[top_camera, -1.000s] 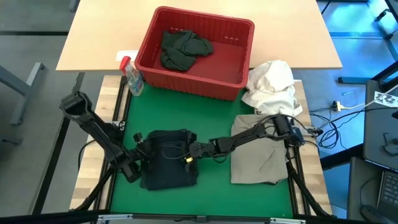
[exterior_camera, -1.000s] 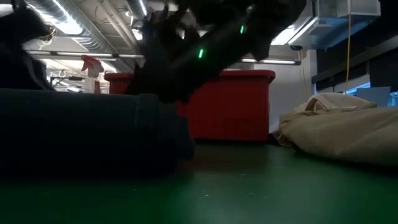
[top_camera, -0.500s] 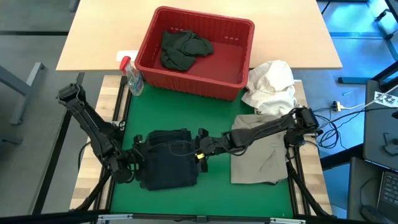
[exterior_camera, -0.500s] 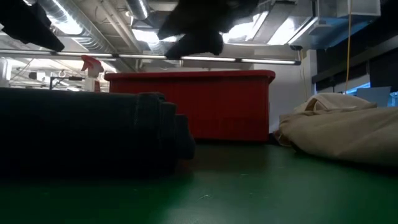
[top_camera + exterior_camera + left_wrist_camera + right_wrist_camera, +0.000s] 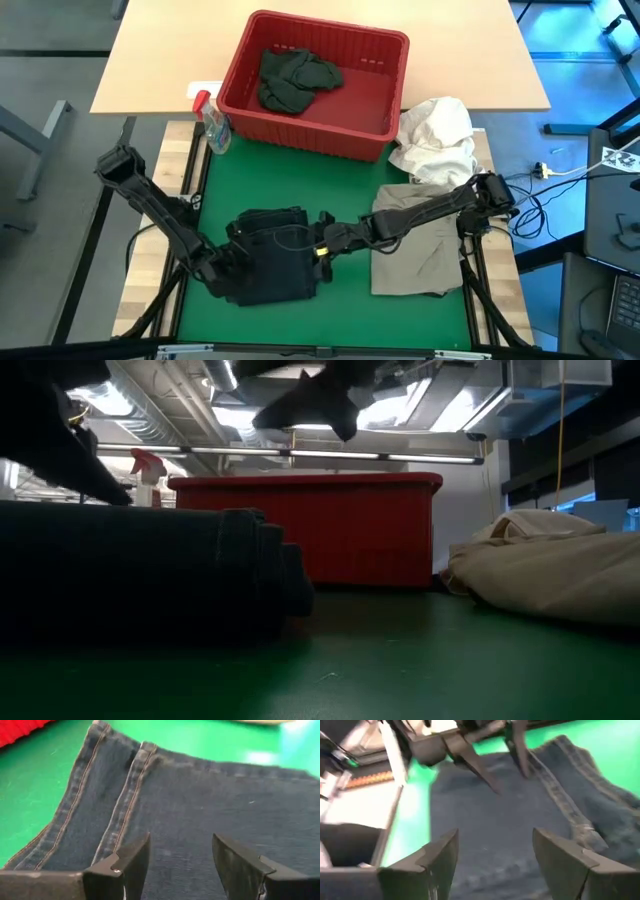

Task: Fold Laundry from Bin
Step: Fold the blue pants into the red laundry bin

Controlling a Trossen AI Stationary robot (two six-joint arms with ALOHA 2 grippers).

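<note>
Change: the left end effector (image 5: 232, 262) has slid back in over the left edge of the folded jeans (image 5: 272, 255); half a second ago it sat further off to the left.
Left fingers: apart, hovering just above the denim and clamping nothing in its wrist view.
Right end effector (image 5: 322, 236): lifted at the jeans' right edge, fingers apart and empty.
Jeans: folded on the green table (image 5: 345, 315), released by both.
Khaki garment (image 5: 415, 245): folded, right of the jeans.
Bin (image 5: 315, 85): dark laundry (image 5: 293, 80) inside, unfolded.
Meaning: probably a final pat or squaring; the bin pile comes next.
</note>
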